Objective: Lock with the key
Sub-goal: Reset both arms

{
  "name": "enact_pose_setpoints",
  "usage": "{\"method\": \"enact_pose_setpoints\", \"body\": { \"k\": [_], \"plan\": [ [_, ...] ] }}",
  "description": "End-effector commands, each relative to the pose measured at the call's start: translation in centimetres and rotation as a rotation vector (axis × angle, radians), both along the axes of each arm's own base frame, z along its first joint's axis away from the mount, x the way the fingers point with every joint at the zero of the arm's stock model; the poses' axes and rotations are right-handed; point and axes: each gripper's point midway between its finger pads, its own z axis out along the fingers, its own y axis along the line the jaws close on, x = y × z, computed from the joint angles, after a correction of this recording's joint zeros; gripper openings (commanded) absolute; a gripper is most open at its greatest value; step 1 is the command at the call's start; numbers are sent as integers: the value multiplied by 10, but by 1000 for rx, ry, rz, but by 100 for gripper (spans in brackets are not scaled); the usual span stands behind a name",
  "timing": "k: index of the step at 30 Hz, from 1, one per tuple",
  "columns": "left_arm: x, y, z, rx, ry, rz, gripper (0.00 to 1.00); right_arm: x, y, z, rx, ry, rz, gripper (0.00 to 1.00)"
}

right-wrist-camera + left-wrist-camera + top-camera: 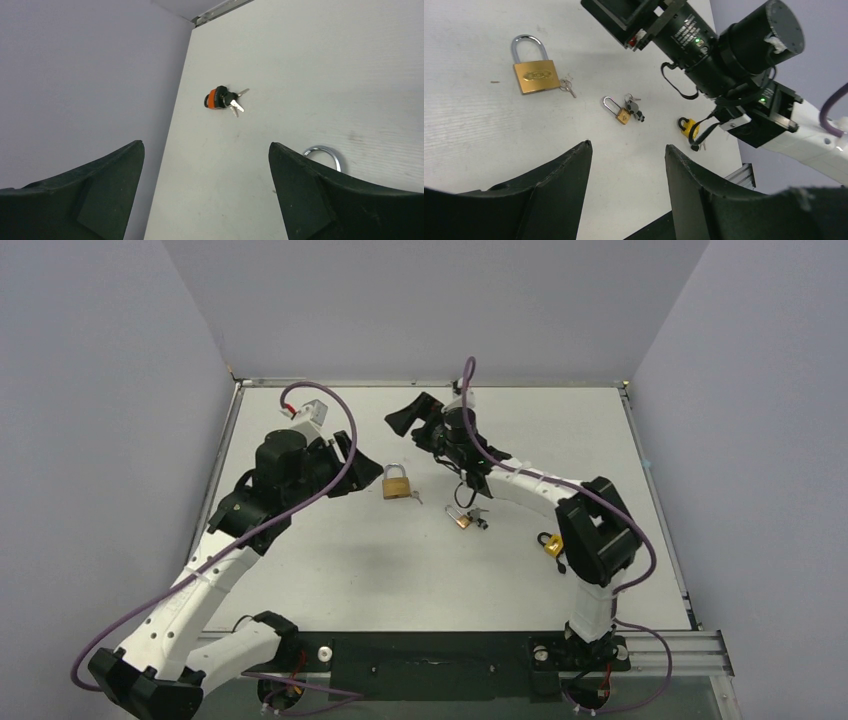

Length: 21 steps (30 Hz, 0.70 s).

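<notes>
A large brass padlock [396, 483] lies mid-table with a small key [416, 497] at its base. It also shows in the left wrist view [536, 75], and its shackle shows in the right wrist view [322, 150]. A small brass padlock [460, 518] lies with a bunch of keys [479, 515] beside it. An orange padlock [214, 98] with keys [234, 102] lies near the far-left wall. My left gripper [342, 462] is open and empty left of the large padlock. My right gripper [418, 426] is open and empty above the table behind it.
A yellow padlock [551, 544] lies by the right arm's elbow [598, 530]. The right arm [724, 50] crosses the top of the left wrist view. Grey walls close the table on the left, back and right.
</notes>
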Motion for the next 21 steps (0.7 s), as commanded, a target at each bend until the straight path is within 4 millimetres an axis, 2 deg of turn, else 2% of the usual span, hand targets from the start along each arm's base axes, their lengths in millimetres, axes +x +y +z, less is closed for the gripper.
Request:
{"method": "enact_pose_setpoints", "body": {
  "k": [1,6,10,15,16,21],
  "plan": [
    [14,-23,25,25,-100,-4,53,-15,-57,53,-19,-139,-89,90],
    [16,-42,20,78,-114,-44,54,-49,-122,60,-94,-149,-187,91],
    [20,-49,11,165,-129,-80,54,-75,-160,70,-158,-171,-249,91],
    [25,-48,-5,264,-103,-102,54,-99,-192,74,-211,-173,-291,92],
    [26,-45,-7,278,-100,-92,54,-103,-197,82,-207,-190,-298,92],
    [27,-39,-25,337,-42,-70,54,-114,-208,89,-198,-202,-316,92]
  ]
}}
